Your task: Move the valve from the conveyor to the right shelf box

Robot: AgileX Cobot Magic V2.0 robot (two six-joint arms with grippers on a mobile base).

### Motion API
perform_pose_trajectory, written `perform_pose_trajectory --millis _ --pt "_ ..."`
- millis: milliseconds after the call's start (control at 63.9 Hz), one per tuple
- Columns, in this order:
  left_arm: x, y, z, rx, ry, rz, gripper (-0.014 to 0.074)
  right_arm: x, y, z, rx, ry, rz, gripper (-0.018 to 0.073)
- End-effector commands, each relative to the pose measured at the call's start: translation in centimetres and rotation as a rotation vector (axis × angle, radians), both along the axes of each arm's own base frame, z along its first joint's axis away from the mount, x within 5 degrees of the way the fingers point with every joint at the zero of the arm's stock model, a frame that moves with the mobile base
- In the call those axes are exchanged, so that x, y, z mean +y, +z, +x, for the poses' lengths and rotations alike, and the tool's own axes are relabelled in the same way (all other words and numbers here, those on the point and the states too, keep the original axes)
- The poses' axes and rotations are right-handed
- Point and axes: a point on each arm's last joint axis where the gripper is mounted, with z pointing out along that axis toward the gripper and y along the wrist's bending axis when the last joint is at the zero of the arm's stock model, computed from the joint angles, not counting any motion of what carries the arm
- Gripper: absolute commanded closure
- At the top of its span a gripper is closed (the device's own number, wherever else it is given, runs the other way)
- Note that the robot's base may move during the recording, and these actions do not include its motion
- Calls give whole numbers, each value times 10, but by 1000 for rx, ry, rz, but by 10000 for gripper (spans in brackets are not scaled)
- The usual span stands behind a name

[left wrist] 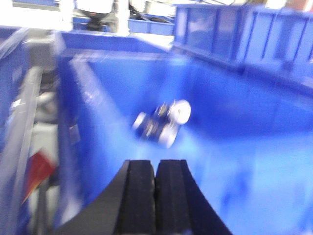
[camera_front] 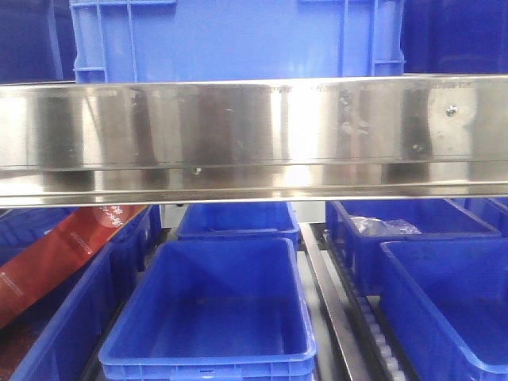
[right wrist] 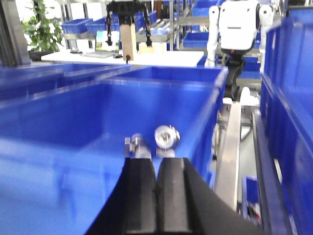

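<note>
both claws pressed closed, empty, left claw [left wrist: 155, 177], right claw [right wrist: 156, 176]

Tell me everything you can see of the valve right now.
The valve lies loose on the floor of a blue plastic box, nothing gripping it. In the blurred left wrist view it shows a dark body with silvery round ends. The right wrist view shows its shiny metal parts just past the closed right gripper. The left gripper is shut too, short of it.

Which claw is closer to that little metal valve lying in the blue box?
Right, probably. The right claw sits shut just short of the valve in the blue box. The left claw, also shut, views it from farther back.
</note>
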Motion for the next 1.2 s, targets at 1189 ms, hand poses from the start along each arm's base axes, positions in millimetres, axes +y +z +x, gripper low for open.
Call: perform_pose_trajectory --millis 1189 --pt "62 -28 -129 -347 13 -180 707 -49 -4 -122 -202 17 56 727"
